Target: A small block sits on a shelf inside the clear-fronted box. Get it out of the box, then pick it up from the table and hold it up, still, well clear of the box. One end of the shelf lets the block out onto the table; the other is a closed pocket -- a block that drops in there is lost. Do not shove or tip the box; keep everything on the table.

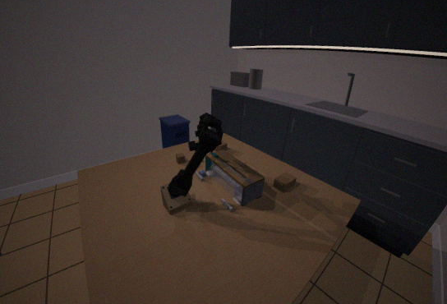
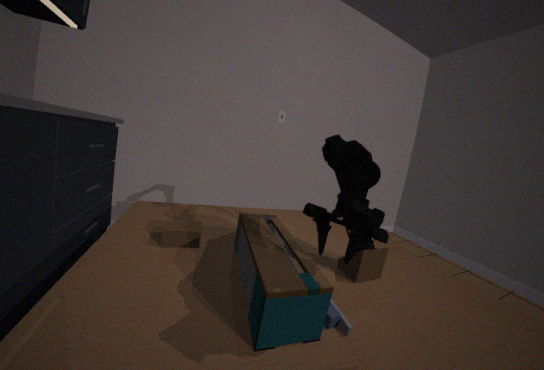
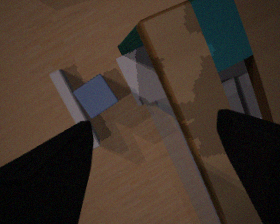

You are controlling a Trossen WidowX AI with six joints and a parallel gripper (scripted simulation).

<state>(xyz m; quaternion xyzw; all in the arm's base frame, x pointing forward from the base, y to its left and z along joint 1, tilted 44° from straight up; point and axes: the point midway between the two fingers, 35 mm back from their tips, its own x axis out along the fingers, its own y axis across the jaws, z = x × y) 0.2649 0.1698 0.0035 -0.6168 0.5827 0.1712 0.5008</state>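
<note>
Block (image 3: pixel 95 94): small and pale blue. In the wrist view it lies outside the box, just beside a pale strip (image 3: pixel 59 84) near the teal end. I judge it rests on the table, but a low ramp under it is also possible.
Box (image 3: pixel 191 50): long, with a brown top and a teal end (image 2: pixel 287 314). It stands flat on the table (image 2: pixel 150 312) and does not look tipped.
Inside of box: I cannot see the shelf or the closed pocket from these angles. Only a narrow slot (image 2: pixel 282 247) along the top shows, and nothing is visible in it.
Gripper (image 3: pixel 153 123): the jaws stand partly apart with nothing between them. They point down short of the teal end, with the block ahead of one dark finger (image 3: pixel 40 189) and not touching it.
Done: getting the block out of the box seems finished.
Left: to centre the jaws over the block, descend, close, then lift it and hold it still, well away from the box.
Risk: the box edge is close to the other finger, so I would descend with care not to push it.
Other things: a small brown cube (image 1: pixel 284 181) lies on the table apart from the box.
</note>
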